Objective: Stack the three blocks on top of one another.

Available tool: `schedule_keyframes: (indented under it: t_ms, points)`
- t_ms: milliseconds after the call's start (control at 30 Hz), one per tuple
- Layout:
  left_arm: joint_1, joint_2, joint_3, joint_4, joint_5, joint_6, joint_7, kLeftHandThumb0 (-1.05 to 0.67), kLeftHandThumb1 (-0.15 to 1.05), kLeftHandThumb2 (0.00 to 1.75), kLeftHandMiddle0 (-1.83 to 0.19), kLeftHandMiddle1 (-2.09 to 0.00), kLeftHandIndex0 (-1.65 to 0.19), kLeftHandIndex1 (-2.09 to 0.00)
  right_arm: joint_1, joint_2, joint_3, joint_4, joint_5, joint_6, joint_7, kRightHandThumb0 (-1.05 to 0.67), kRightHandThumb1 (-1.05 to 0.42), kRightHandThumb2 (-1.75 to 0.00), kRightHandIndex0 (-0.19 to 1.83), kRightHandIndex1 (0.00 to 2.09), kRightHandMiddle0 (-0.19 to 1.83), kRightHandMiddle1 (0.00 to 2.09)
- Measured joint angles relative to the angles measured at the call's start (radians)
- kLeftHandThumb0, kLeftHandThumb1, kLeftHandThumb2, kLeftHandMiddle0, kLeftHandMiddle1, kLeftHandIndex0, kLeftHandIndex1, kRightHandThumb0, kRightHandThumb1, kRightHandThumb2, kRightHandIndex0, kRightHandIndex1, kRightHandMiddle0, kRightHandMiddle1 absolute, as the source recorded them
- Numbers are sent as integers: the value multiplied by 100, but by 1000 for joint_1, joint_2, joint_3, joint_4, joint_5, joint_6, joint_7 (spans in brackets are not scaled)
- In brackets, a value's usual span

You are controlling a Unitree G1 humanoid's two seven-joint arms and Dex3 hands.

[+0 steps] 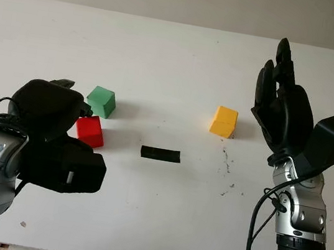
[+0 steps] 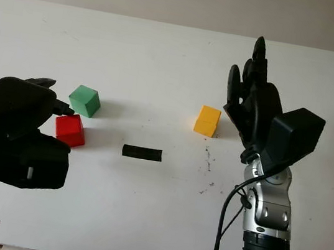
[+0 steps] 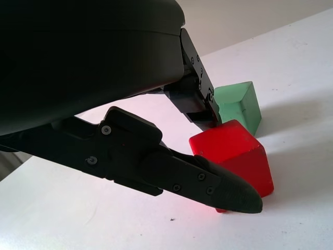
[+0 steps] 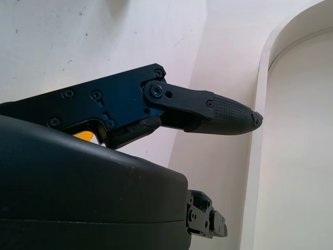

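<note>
A red block (image 1: 90, 130) sits on the white table (image 1: 165, 49) at the left, with a green block (image 1: 102, 101) just behind it, almost touching. My left hand (image 1: 75, 117) is low beside the red block, open. In the left wrist view one finger (image 3: 200, 101) reaches over the block's far top corner and another finger (image 3: 229, 190) lies along its near lower side; whether they touch it I cannot tell. A yellow block (image 1: 223, 121) stands alone right of centre. My right hand (image 1: 281, 95) is raised above the table, just right of the yellow block, open and holding nothing.
A short strip of black tape (image 1: 160, 154) lies flat on the table between the red and yellow blocks. Small dark scuff marks (image 1: 228, 167) speckle the surface in front of the yellow block. The table's far edge (image 1: 170, 18) meets a pale wall.
</note>
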Motion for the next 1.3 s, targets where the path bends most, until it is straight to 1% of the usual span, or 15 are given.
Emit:
schedule_keyframes:
  t_ms: [100, 300, 333, 367, 400, 433, 467, 533, 600, 633, 833, 967, 1067, 1167, 1300]
  points:
    - [0, 0, 1, 7, -1, -9, 11, -82, 104, 5, -25, -6, -79, -13, 0, 0, 0, 0, 3, 0, 0, -69, -105, -62, -19, 0, -19, 0]
    - [3, -5, 5, 22, -17, -36, 63, -62, 105, 6, -31, -7, -84, -18, 0, 0, 0, 0, 2, 0, -1, -70, -105, -62, -19, 0, -19, 0]
    - [7, -5, 8, 24, -26, -44, 77, -58, 105, 6, -32, -6, -76, -37, 0, 0, 0, 0, 2, 0, -1, -69, -105, -62, -19, 0, -19, 0]
    - [10, -6, 11, 24, -36, -51, 90, -54, 105, 8, -33, -6, -56, -78, 0, 0, 0, 0, 2, 0, -1, -69, -105, -62, -19, 0, -19, 0]
    - [13, -7, 13, 25, -44, -59, 99, -52, 105, 10, -34, -6, -46, -96, 0, 0, 0, 0, 2, 0, -1, -69, -105, -62, -19, 0, -19, 0]
    - [18, -7, 16, 26, -52, -68, 107, -49, 105, 12, -35, -6, -38, -108, 0, 0, 0, 0, 3, 0, -1, -69, -105, -61, -19, 0, -19, 0]
    - [22, -7, 20, 28, -63, -76, 115, -45, 105, 12, -36, -6, -35, -111, 0, 0, 0, 0, 3, 0, -1, -69, -105, -61, -19, 0, -19, 0]
    - [26, -7, 26, 34, -84, -92, 135, -40, 105, 10, -37, -6, -32, -113, 0, 0, 0, 0, 3, 0, -1, -69, -105, -61, -19, 0, -19, 0]
    - [29, -7, 30, 40, -98, -106, 155, -37, 105, 8, -38, -6, -35, -110, 0, 0, 0, 0, 4, 0, -1, -69, -105, -60, -19, 0, -19, 0]
    - [29, -7, 32, 45, -105, -111, 164, -37, 105, 8, -38, -6, -37, -106, 0, 0, 0, 0, 4, 0, -1, -69, -105, -60, -19, 0, -19, 0]
    - [31, -7, 36, 53, -113, -121, 177, -39, 103, 5, -40, -6, -45, -98, 0, 0, 0, 0, 2, 0, -2, -68, -105, -62, -19, 0, -19, 0]
    - [31, -3, 37, 53, -113, -132, 176, -39, 101, 5, -40, -5, -48, -98, 0, 0, 0, -4, 2, 0, -3, -69, -105, -61, -19, 0, -19, 0]
    - [30, 2, 43, 49, -128, -143, 161, -38, 101, 5, -38, -5, -48, -100, 0, 0, 0, -8, 2, 2, -4, -69, -105, -61, -19, 0, -19, 0]
    - [30, 15, 51, 25, -161, -158, 122, -40, 103, 6, -35, -4, -44, -103, 2, 0, 0, -9, 2, 2, -2, -69, -105, -61, -19, 0, -19, 0]
    - [20, 30, 94, -54, -271, -190, 73, -37, 100, 5, -35, -5, -48, -96, 2, 0, 0, -9, 1, 2, -3, -70, -105, -61, -19, 0, -19, 0]
